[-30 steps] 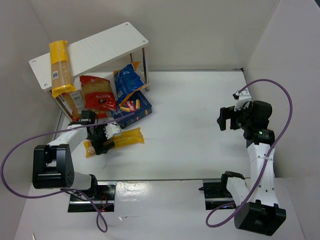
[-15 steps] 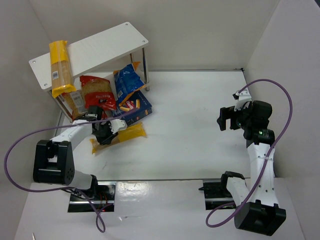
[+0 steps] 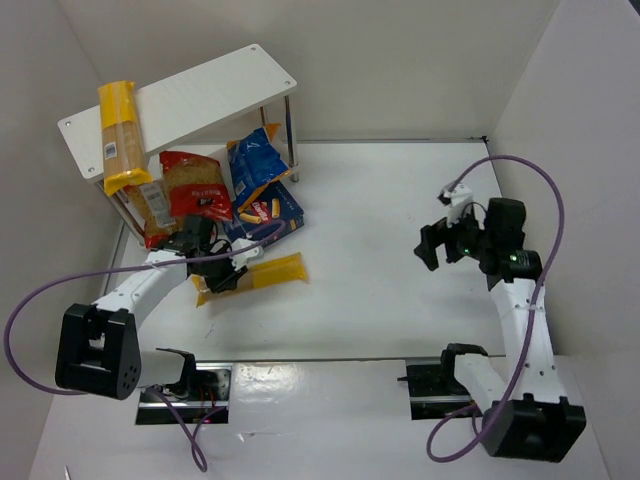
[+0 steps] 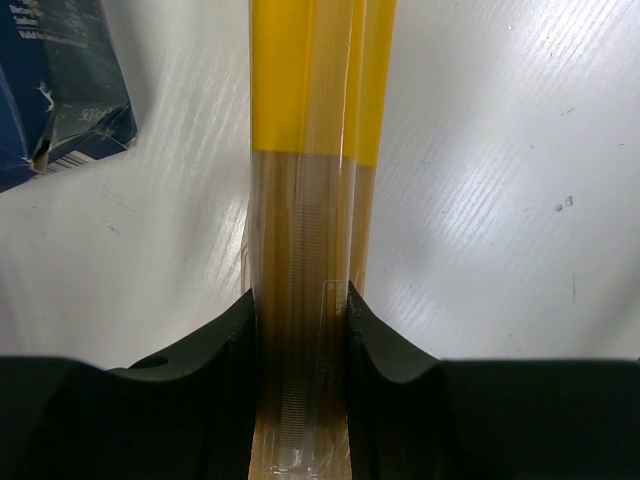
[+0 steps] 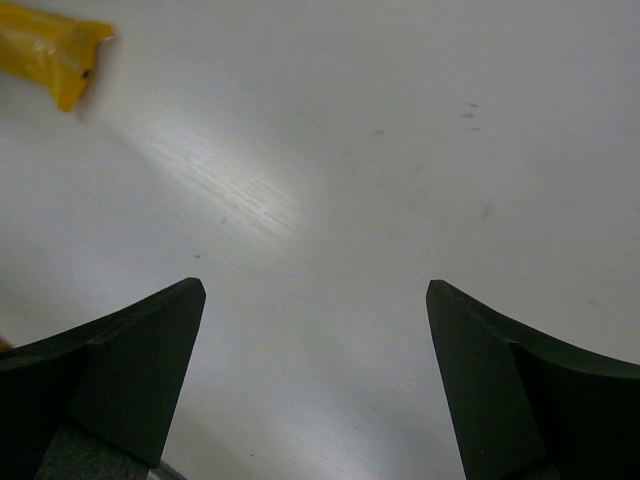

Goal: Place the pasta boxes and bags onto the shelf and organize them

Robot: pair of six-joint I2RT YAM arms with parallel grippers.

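Observation:
My left gripper (image 3: 225,272) is shut on a yellow-and-clear spaghetti bag (image 3: 268,271), which runs to the right from the fingers; in the left wrist view the bag (image 4: 310,180) is pinched between both black fingers (image 4: 215,350). A second spaghetti bag (image 3: 122,135) lies across the left end of the white shelf (image 3: 205,92). Under and beside the shelf are a red pasta bag (image 3: 193,186), a blue bag (image 3: 255,160) and a flat dark-blue box (image 3: 275,212). My right gripper (image 3: 432,245) hovers open at the right, with nothing between its fingers (image 5: 140,350).
White walls close in the table on the left, back and right. The shelf's thin metal legs (image 3: 290,135) stand near the pasta pile. The tip of the held bag (image 5: 55,50) shows in the right wrist view's top left corner.
My left gripper closed on the spaghetti bag and moved it up and to the right. The right arm swung left toward the table's middle, jaws still open.

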